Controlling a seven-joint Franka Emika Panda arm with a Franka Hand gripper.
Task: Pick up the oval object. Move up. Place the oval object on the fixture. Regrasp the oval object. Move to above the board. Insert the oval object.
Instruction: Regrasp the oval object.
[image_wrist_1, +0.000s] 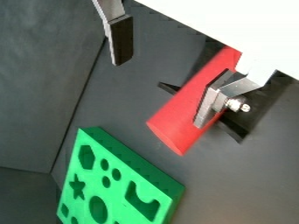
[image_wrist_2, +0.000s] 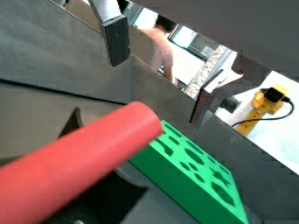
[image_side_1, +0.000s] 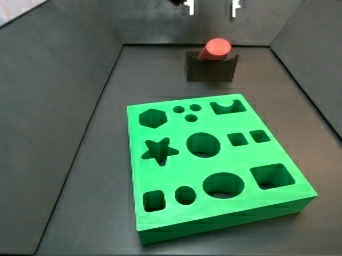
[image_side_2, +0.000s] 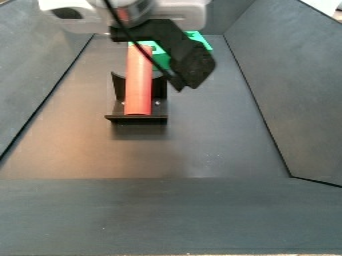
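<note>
Above the fixture (image_side_1: 211, 68), in a side view, only the two fingertips of the gripper (image_side_1: 213, 7) are seen at the frame's upper edge, spread apart with nothing between them. The oval object (image_side_1: 215, 47) is seen end-on as a red disc resting in the fixture's notch, directly beneath the fingertips, while the board (image_side_1: 214, 165) lies on the near side of the fixture, well apart from it.

Over the fixture (image_side_2: 135, 110) in another side view, the grey gripper body (image_side_2: 147, 20) is seen hanging above the far part of the oval object (image_side_2: 138, 78), whose long axis is laid along the fixture and pointed toward the green board (image_side_2: 198, 41) behind. The fingers themselves are hidden by the body here.

Beside the fixture (image_wrist_1: 239, 122) in a wrist view, the oval object (image_wrist_1: 193, 106) is shown lying across the notch, with one silver finger (image_wrist_1: 216, 94) in front of it and another finger (image_wrist_1: 117, 35) well apart from it; the jaws are open and empty. The board (image_wrist_1: 117, 184) is seen beyond the peg's free end.

Beyond the fixture (image_wrist_2: 111, 188) in the remaining wrist view, the oval object (image_wrist_2: 82, 157) runs toward the board (image_wrist_2: 193, 171), below the open fingers (image_wrist_2: 114, 39).

A regrasp is judged to be next: the peg lies below the gripper, so a straight descent is called for.
</note>
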